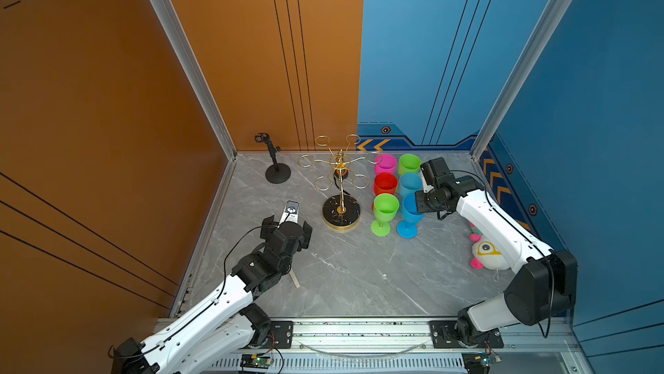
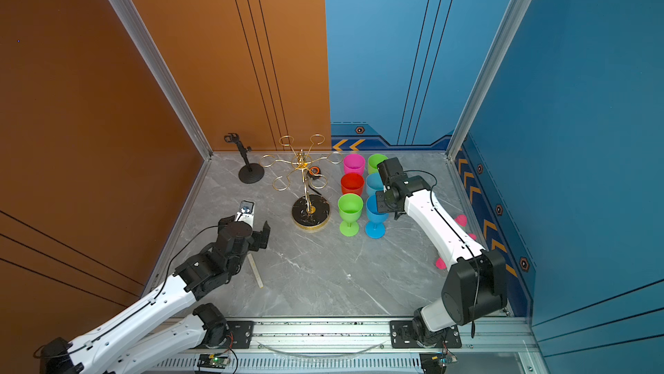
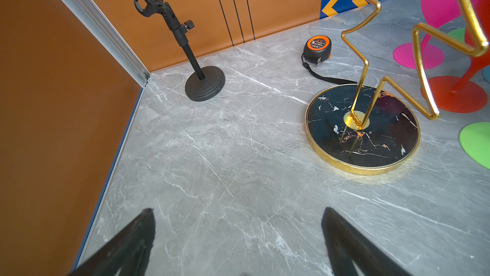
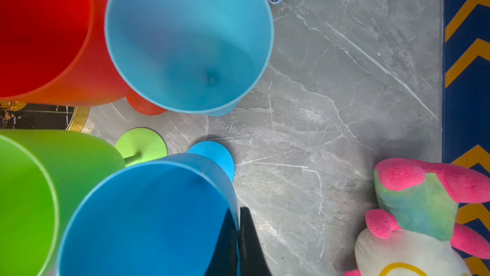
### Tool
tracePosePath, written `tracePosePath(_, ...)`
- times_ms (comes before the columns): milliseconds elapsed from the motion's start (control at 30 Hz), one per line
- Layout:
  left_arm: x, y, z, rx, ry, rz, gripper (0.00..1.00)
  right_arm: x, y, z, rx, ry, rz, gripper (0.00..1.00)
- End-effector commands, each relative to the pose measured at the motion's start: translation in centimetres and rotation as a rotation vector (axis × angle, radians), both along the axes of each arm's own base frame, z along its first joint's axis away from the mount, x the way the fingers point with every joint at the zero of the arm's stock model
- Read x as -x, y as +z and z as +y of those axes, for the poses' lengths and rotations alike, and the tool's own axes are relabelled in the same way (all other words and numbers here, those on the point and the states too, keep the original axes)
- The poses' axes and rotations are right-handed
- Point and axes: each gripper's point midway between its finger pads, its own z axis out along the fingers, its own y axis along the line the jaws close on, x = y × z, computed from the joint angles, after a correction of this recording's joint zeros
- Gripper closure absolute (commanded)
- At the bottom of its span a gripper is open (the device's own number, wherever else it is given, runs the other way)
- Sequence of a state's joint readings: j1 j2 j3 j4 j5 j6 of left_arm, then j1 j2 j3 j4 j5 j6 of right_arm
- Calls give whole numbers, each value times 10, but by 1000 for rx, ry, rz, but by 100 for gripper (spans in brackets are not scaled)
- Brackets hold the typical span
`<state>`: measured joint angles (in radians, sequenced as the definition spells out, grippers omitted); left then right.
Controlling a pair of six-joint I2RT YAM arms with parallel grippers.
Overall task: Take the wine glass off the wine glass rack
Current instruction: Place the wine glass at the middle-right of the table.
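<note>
You find the rack (image 1: 340,210) toward the back of the table (image 1: 359,275). It is thin gold wire: a zigzag pole, six round loops spread out at the top, and a flat round base, glossy black with white veins and a gold rim.

Just right of the rack six plastic glasses stand upright in two rows. They are matte and a little see-through, each a wide cone cup on a thin stem with a flat round foot. The row next to the rack is the pink glass (image 1: 385,163), the red glass (image 1: 386,183) and the green glass (image 1: 386,207). The row farther from the rack has a second green glass (image 1: 409,163), the light blue glass (image 4: 185,41) and the blue glass (image 4: 145,221).

Your right gripper (image 4: 236,211) pinches the thin rim of the blue glass, with one black finger inside the cup and one outside. The foot of the blue glass looks down on the table. Your left gripper (image 3: 238,211) is left of the rack's base, its fingers spread wide above bare table.

The table is smooth grey stone-look with white veins. Behind the rack lies an orange and black tape measure (image 3: 316,49), and left of the rack stands a black stand (image 3: 204,86) with a clamp top. Far right of the rack lies a fuzzy plush toy (image 4: 413,221). Behind the rack the orange wall (image 1: 251,48) meets the blue wall (image 1: 431,48), both framed by aluminium posts.
</note>
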<state>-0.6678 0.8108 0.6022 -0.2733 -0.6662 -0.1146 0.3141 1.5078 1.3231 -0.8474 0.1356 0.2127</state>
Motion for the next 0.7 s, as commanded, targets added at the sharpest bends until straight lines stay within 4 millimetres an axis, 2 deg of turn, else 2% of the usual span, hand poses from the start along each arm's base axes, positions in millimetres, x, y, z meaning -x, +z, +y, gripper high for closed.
tracePosePath(0,0,-1,1,28,6,-9,2,-12,7,-1,3,-2,-30,100)
tracePosePath(467,0,-4,2,24,8,-7,2,-19,-2,3,-14,3,-9,95)
tracePosePath(667,0,-4,3,21,8,-10,2,-20,0,4,-25,5,-12,87)
